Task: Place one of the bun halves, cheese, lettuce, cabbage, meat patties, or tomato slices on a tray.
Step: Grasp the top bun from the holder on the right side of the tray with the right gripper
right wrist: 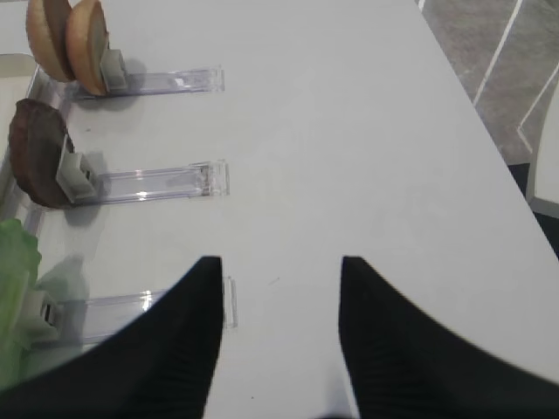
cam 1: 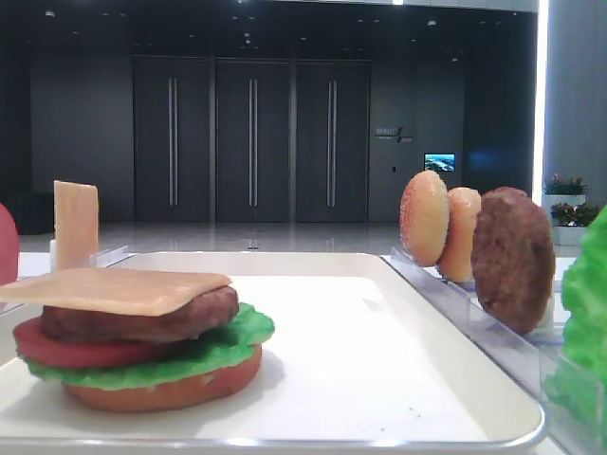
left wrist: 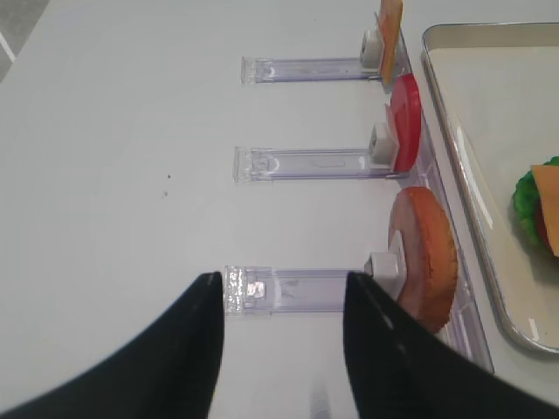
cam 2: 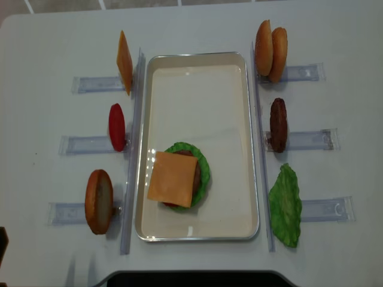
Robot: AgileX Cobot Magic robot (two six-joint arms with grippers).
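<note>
Black, ribbed fingers [right wrist: 188, 340] of the right gripper [right wrist: 279, 266] stand parted over bare white table [right wrist: 349, 131] with nothing between them; the left gripper [left wrist: 281, 284] is likewise spread and empty, its tips framing the near end of a clear plastic holder [left wrist: 293, 290]. Just past the left gripper's tips, a flat reddish-brown bun [left wrist: 425, 257] stands on edge in that holder, with a tomato slice [left wrist: 406, 122] and a cheese slice [left wrist: 389, 26] upright in the two holders beyond. Ahead of the right gripper and to its left stand the lettuce leaf [right wrist: 13, 297], a dark meat patty [right wrist: 37, 164] and two domed buns [right wrist: 68, 39], each on edge, the two buns sharing one holder. Between the two rows lies the white tray [cam 2: 197, 66], holding a stack: bottom bun [cam 1: 171, 389], lettuce [cam 1: 228, 343], tomato [cam 1: 66, 351], patty [cam 1: 142, 322] and cheese [cam 2: 173, 178] on top. The pale speckled bun top [cam 1: 424, 218] stands upright beside the more orange one [cam 1: 462, 233], off the tray.
</note>
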